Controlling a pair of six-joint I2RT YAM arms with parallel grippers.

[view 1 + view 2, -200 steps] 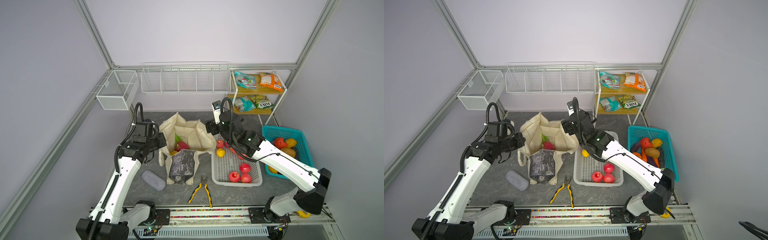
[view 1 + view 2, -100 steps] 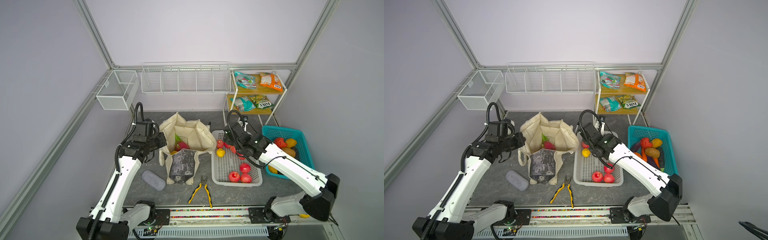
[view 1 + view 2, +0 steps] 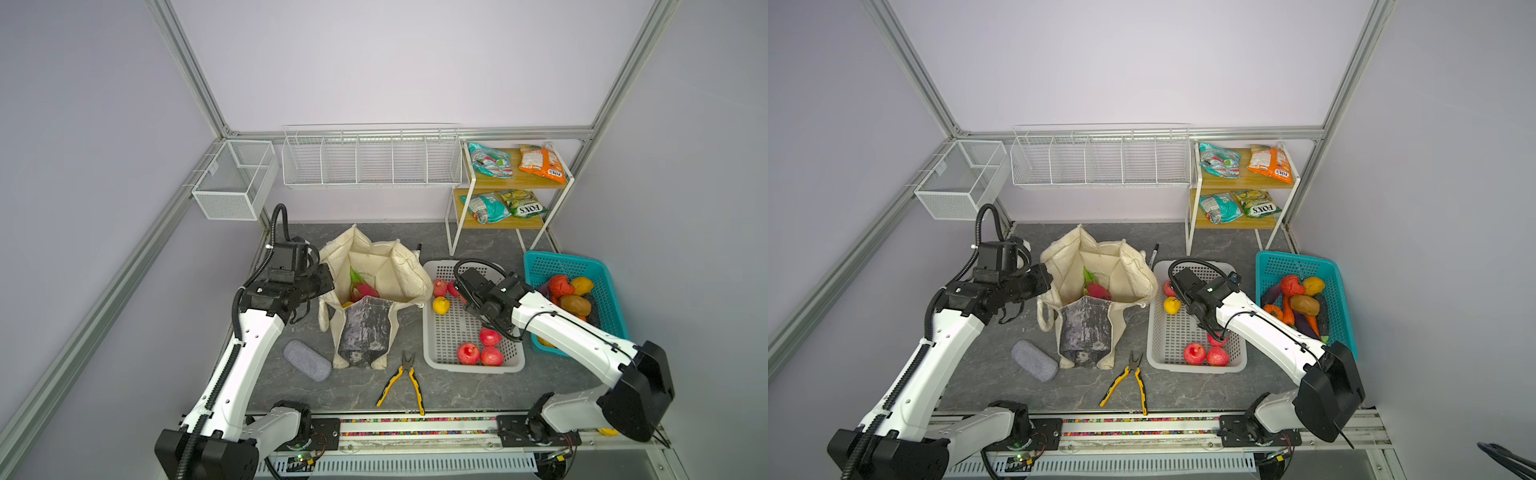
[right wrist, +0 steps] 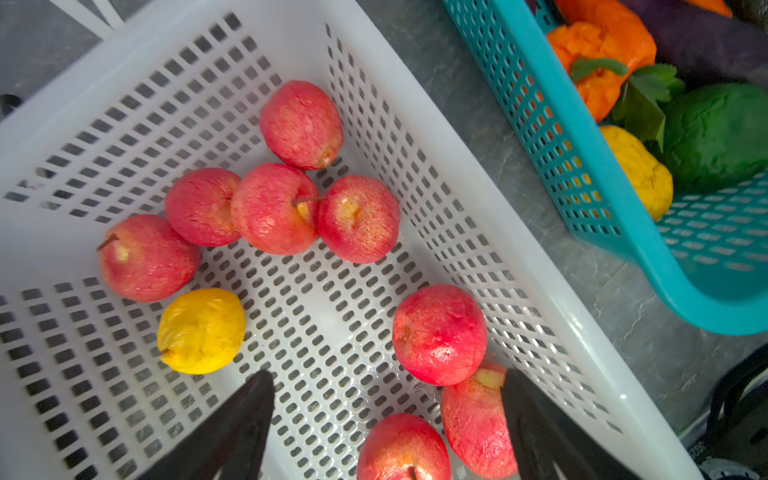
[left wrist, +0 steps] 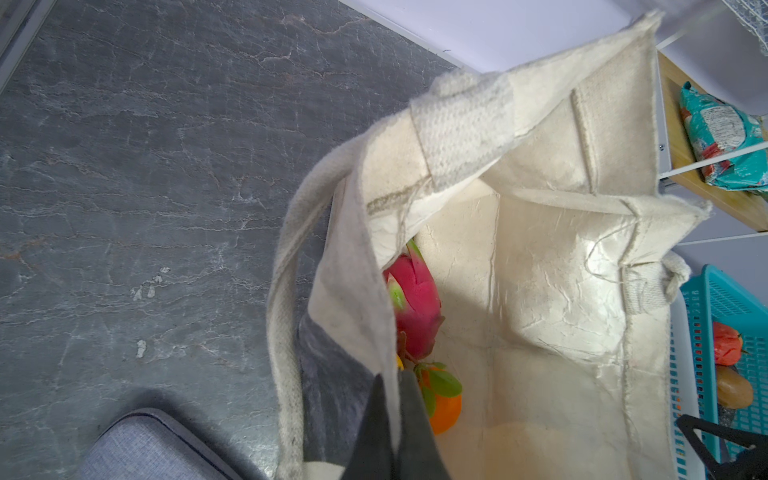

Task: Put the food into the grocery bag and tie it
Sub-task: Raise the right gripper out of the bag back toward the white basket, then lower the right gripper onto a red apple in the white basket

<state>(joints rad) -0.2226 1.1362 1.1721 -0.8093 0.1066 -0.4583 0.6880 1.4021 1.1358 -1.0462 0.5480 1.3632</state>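
While left gripper [image 5: 392, 376] is clamping mid-table grocery bag [image 3: 409, 274] rim, dragon fruit [image 5: 415, 307] and orange [image 5: 446, 409] are sitting inside; right gripper [image 4: 387, 374], jaws spread, is hovering over apples [image 4: 274, 208] in white basket [image 4: 519, 266]; most food, tying remaining.

Coarse-woven cream cloth bag [image 5: 561, 291]; glossy perforated white plastic basket [image 4: 511, 266]; matt veined grey tabletop [image 5: 145, 166].

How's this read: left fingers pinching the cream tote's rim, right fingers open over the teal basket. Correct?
Wrong basket. The right fingers hang open over the white perforated basket of red apples, as the right wrist view shows. The left fingers do pinch the rim of the cream tote.
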